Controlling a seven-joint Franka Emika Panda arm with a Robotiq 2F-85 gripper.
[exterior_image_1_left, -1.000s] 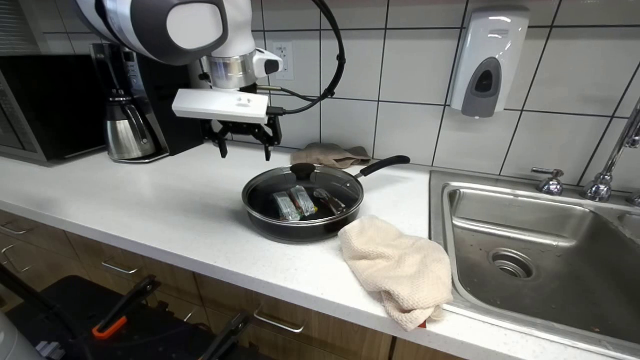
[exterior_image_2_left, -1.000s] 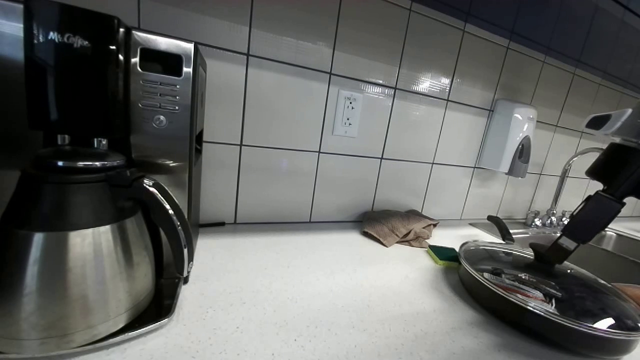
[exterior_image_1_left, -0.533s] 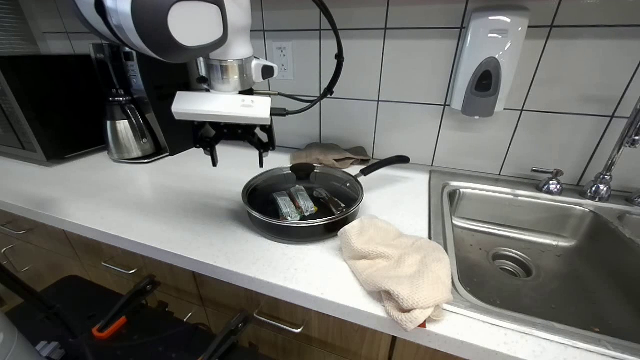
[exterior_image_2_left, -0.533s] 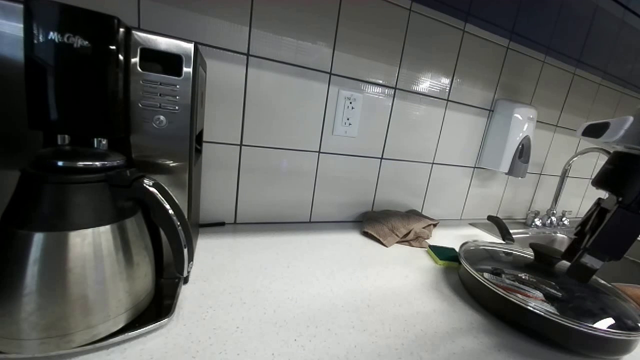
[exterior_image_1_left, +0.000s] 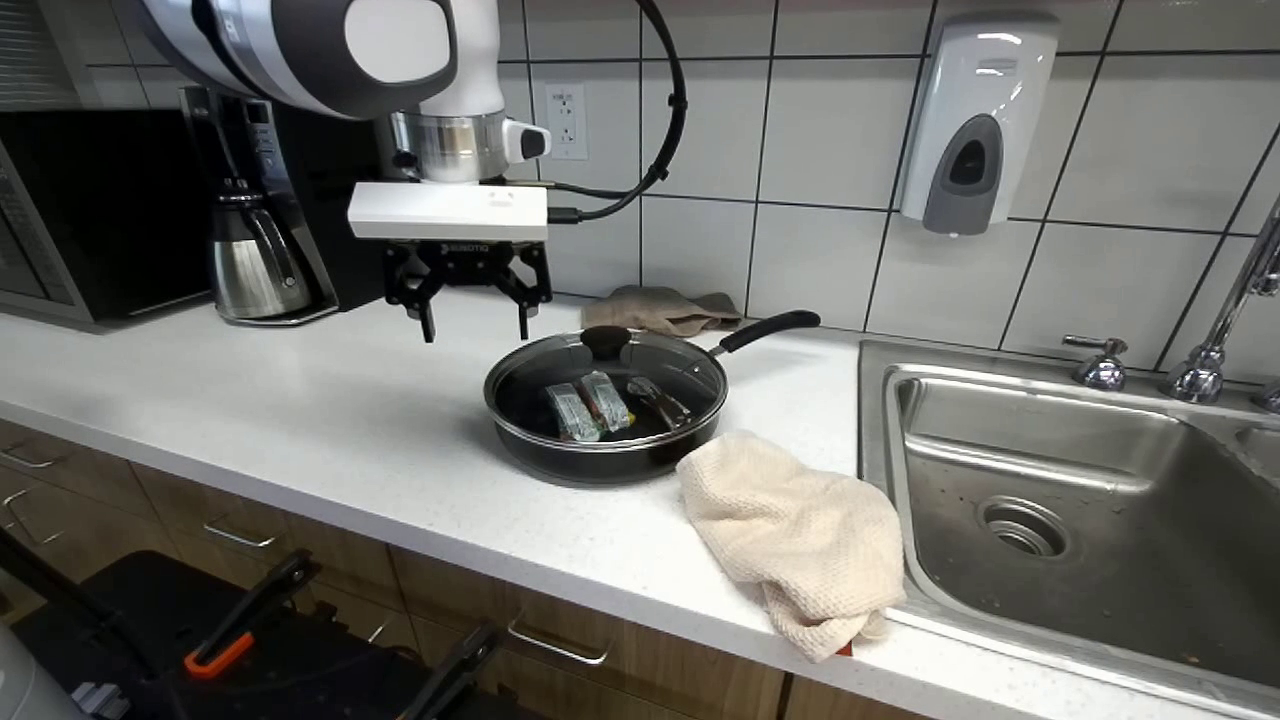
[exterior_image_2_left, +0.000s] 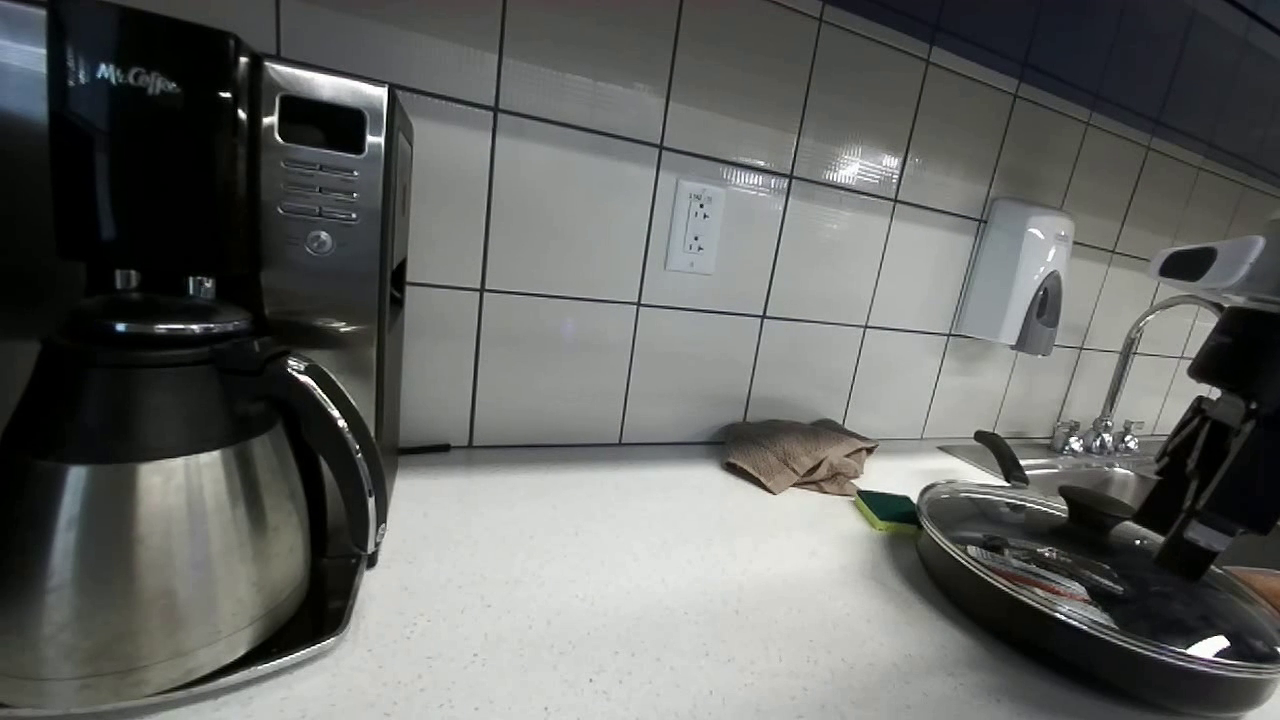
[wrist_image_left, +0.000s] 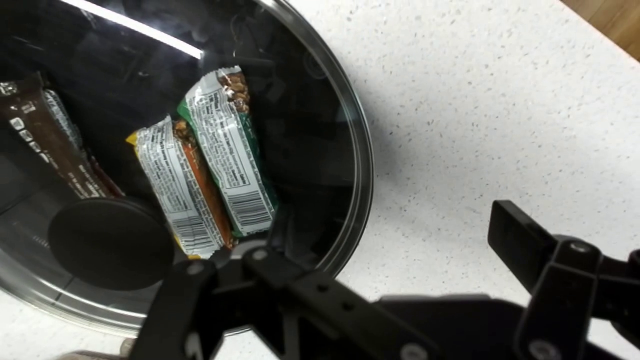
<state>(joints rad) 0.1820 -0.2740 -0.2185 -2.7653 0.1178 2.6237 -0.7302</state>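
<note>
**Hand (exterior_image_1_left: 476, 335) spread above the table (exterior_image_1_left: 330, 400), next to a lidded frying pan (exterior_image_1_left: 570, 462)**

Your hand hangs over the white table with its two fingers (exterior_image_1_left: 427, 322) well apart and pointing down. The frying pan is what it is nearest to, with a glass lid (exterior_image_1_left: 517, 395) on top; in an exterior view you can see a gap between the fingers and the lid's rim. In your wrist view, one finger shows in front of the lid and the other in front of the table, with the rim and the speckled white surface between them.

In that same view you have the lid's dark knob (wrist_image_left: 110, 242), well to one side. Through the glass you can make out a green-edged bar (wrist_image_left: 227, 155), an orange-edged bar (wrist_image_left: 180, 195) right beside it, and a brown wrapper (wrist_image_left: 47, 135) farther over. The pan's handle (exterior_image_1_left: 770, 328) points back toward the tiled wall (exterior_image_1_left: 830, 130).

Just beside the pan you have a cream cloth (exterior_image_1_left: 795, 540), which reaches the sink (exterior_image_1_left: 1000, 590), and a green-and-yellow sponge (exterior_image_2_left: 887, 512). A brown cloth (exterior_image_2_left: 800, 455) lies crumpled by the wall. A coffee maker (exterior_image_2_left: 330, 250) with a steel carafe (exterior_image_2_left: 150, 560) stands well apart from the pan, and a soap dispenser (exterior_image_1_left: 980, 120) is fixed to the tiles near the sink.
</note>
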